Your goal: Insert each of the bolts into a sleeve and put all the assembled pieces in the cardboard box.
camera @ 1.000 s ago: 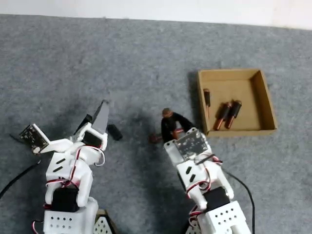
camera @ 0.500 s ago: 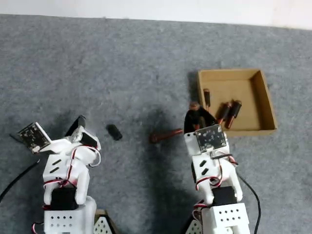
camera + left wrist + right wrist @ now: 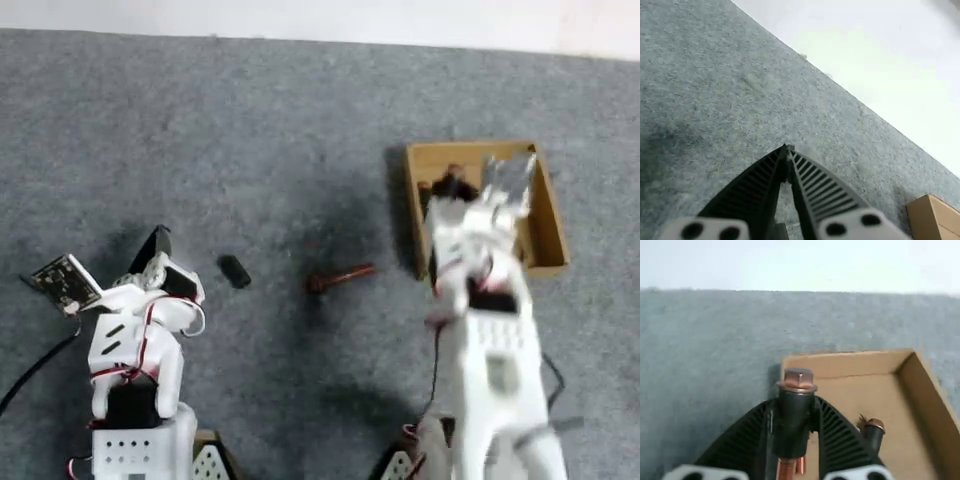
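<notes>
My right gripper (image 3: 455, 188) hangs over the far-left part of the cardboard box (image 3: 470, 149), shut on an assembled piece. In the right wrist view this gripper (image 3: 796, 407) clamps a black sleeve (image 3: 792, 415) with a copper bolt head (image 3: 798, 380) sticking out. Another assembled piece (image 3: 873, 432) lies in the box (image 3: 840, 359). A loose copper bolt (image 3: 340, 278) and a loose black sleeve (image 3: 234, 271) lie on the carpet between the arms. My left gripper (image 3: 157, 241) stays at the lower left, shut and holding nothing (image 3: 786, 150).
Grey carpet (image 3: 250, 130) covers the table up to a white wall at the back. A corner of the box (image 3: 935, 215) shows in the left wrist view. Much of the box's inside is hidden by the right arm (image 3: 485, 300) in the high view.
The right arm has swung from beside the loose bolt out over the box, carrying the assembled piece. The left arm has drawn back toward its base.
</notes>
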You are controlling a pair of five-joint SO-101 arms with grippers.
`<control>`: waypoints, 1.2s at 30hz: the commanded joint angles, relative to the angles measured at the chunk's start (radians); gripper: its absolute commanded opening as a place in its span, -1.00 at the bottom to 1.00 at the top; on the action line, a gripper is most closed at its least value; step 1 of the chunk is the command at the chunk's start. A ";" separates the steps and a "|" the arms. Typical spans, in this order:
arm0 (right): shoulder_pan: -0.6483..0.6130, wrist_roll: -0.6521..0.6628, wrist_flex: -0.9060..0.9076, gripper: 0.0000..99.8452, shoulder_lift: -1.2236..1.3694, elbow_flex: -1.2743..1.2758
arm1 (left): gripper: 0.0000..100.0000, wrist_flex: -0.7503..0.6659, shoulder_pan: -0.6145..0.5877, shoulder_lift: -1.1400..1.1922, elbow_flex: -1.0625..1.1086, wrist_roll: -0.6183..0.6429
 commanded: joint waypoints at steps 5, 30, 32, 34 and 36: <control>0.045 -0.290 -0.004 -0.99 0.383 -0.320 | -0.99 -0.025 -0.008 -0.016 0.021 -0.008; 0.096 -0.356 -0.044 -0.38 0.564 -0.318 | -0.99 -0.025 -0.007 -0.016 0.021 -0.008; 0.071 -0.353 -0.041 -0.38 0.495 -0.311 | -0.99 -0.025 -0.007 -0.016 0.021 -0.008; 0.036 -0.351 0.012 -0.38 0.401 -0.265 | -0.99 -0.025 -0.007 -0.016 0.021 -0.008; -0.019 -0.350 0.048 -0.38 0.292 -0.216 | -0.99 -0.025 -0.007 -0.016 0.021 -0.008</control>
